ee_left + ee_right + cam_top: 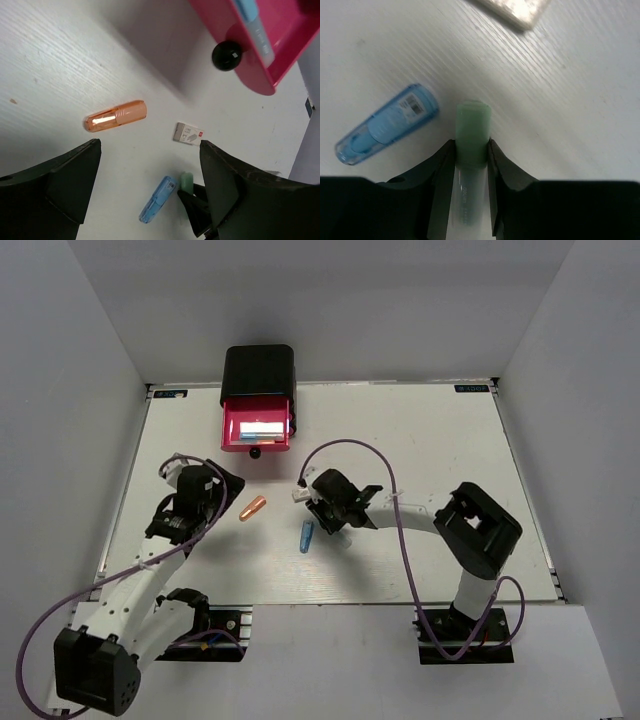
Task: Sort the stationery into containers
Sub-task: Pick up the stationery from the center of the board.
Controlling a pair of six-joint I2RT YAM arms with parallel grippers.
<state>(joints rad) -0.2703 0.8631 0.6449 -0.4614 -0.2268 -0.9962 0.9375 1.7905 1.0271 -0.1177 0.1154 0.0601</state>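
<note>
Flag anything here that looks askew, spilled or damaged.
Nothing looks damaged or spilled. The orange capsule, blue capsule and white block lie loose on the table at odd angles, simply unsorted. The pink drawer stands pulled open with pieces inside, and the right hand is closed on a pale green capsule.

Green piece (472, 125) fills right gripper (471, 146) gap, blue piece (387, 125) just beside, white block (515, 7) close ahead, bare table (570, 100) on the other side, orange piece (116, 115) ahead of left gripper (150, 147), open drawer (260, 82) beyond.

No legible text; just a blurred barcode (413, 103) on the light blue capsule (385, 127)
</note>
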